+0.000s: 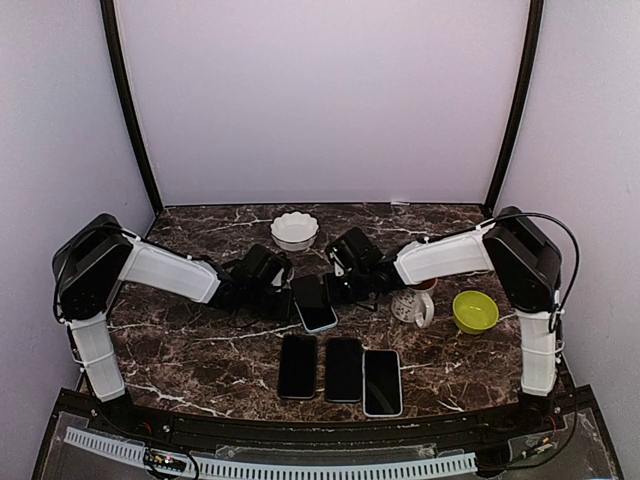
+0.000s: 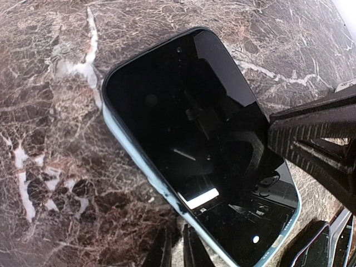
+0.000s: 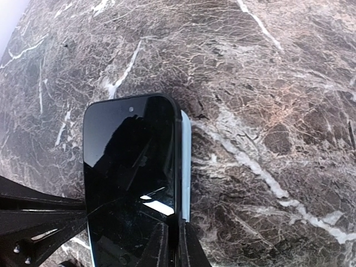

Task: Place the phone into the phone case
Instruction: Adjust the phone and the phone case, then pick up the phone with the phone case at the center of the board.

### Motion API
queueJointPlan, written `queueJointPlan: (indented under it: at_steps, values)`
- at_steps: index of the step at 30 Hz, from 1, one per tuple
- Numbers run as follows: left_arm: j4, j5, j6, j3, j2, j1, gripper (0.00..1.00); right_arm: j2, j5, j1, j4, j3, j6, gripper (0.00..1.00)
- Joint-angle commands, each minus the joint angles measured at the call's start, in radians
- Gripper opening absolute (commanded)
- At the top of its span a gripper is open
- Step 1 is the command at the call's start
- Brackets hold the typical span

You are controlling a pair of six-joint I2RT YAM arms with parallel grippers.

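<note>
The right gripper [image 3: 173,245] is slightly open at one long edge of the glossy black slab smartphone [image 3: 130,167]. The left gripper [image 2: 179,245], jaws almost together, nips the opposite rim of the thin light-blue phone case [image 2: 129,151] under it. Both lie mid-table on the dark veined marble table [image 3: 267,83].

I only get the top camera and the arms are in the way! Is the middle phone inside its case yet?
Observer: Not quite, it seems. The right wrist view shows a pale blue strip of case sticking out beside the phone.
Operator: Is the claw on that side squeezing it?
Observer: The right gripper is slightly open, with its tip at the phone's long edge, right by that blue strip.
</note>
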Motion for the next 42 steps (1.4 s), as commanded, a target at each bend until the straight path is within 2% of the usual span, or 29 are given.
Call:
queueJointPlan:
  at_steps: [1, 4, 8, 12, 17, 24, 29, 32, 35, 42]
  values:
    - [-0.141, 0.104, 0.024, -0.036, 0.018, -0.037, 0.07, 0.037, 0.037, 0.056, -0.171, -0.001, -0.045, 0.12]
    - [-0.15, 0.088, 0.04, -0.038, -0.006, -0.014, 0.07, 0.037, 0.104, 0.064, -0.241, 0.031, -0.08, 0.14]
    - [-0.163, 0.068, 0.066, -0.047, -0.052, 0.024, 0.08, 0.032, 0.07, 0.073, -0.245, -0.004, -0.077, 0.12]
    - [-0.182, 0.048, 0.088, -0.053, -0.082, 0.048, 0.09, 0.039, 0.115, 0.094, -0.28, -0.04, -0.067, 0.13]
    - [-0.188, 0.037, 0.094, -0.058, -0.099, 0.067, 0.09, 0.032, 0.14, 0.1, -0.307, -0.024, -0.07, 0.17]
    - [-0.2, 0.02, 0.113, -0.06, -0.139, 0.093, 0.1, -0.016, 0.185, 0.123, -0.417, 0.155, -0.131, 0.5]
    - [-0.201, 0.016, 0.12, -0.064, -0.155, 0.097, 0.11, -0.015, 0.2, 0.145, -0.395, 0.187, -0.102, 0.81]
    - [-0.202, 0.017, 0.124, -0.063, -0.155, 0.1, 0.12, 0.009, 0.185, 0.146, -0.361, 0.191, -0.082, 0.93]
    - [-0.203, 0.019, 0.125, -0.061, -0.156, 0.101, 0.12, 0.048, 0.169, 0.147, -0.358, 0.216, -0.076, 0.99]
    - [-0.196, 0.027, 0.123, -0.067, -0.149, 0.103, 0.12, 0.125, 0.217, 0.159, -0.402, 0.276, -0.079, 0.99]
